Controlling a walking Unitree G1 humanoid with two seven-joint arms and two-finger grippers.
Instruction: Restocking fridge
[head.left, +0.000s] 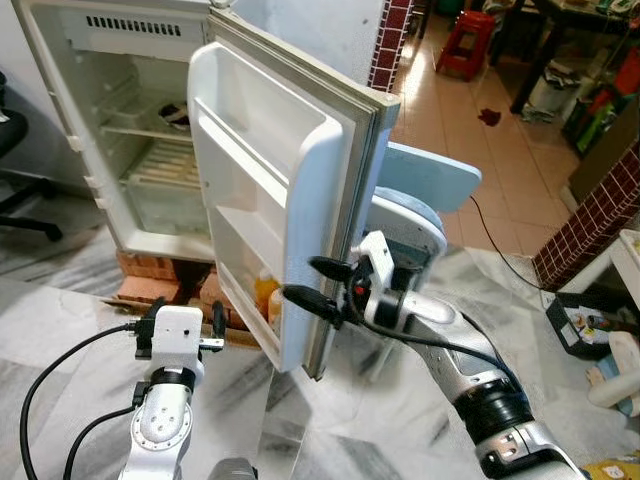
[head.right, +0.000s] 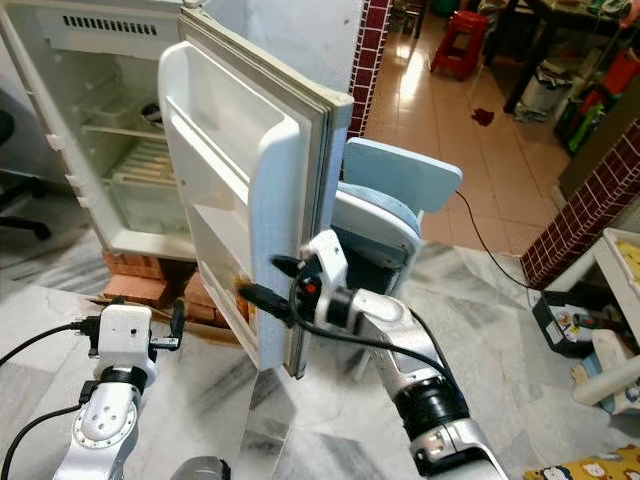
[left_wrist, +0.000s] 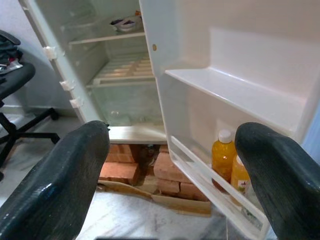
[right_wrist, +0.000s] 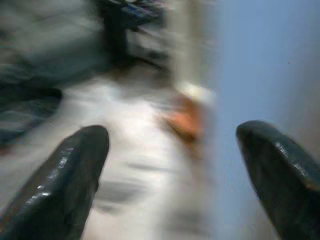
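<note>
The fridge (head.left: 110, 150) is standing open at 11 o'clock. The right claw (head.left: 315, 283) is gaping wide in front of the door (head.left: 300, 200) edge, gripping nothing. The left claw (head.left: 180, 318), at 7 o'clock, is spread empty. Two bottles (left_wrist: 222, 157) are sitting in the lowest door shelf, partly hidden. The right wrist view is blurring.

- one fridge (head.left: 110, 150), its one door (head.left: 280, 190) open
- two orange bottles (left_wrist: 222, 157) in the lowest door shelf
- two grippers
- one blue chair (head.left: 420, 190)
- one red stool (head.left: 467, 42)
</note>
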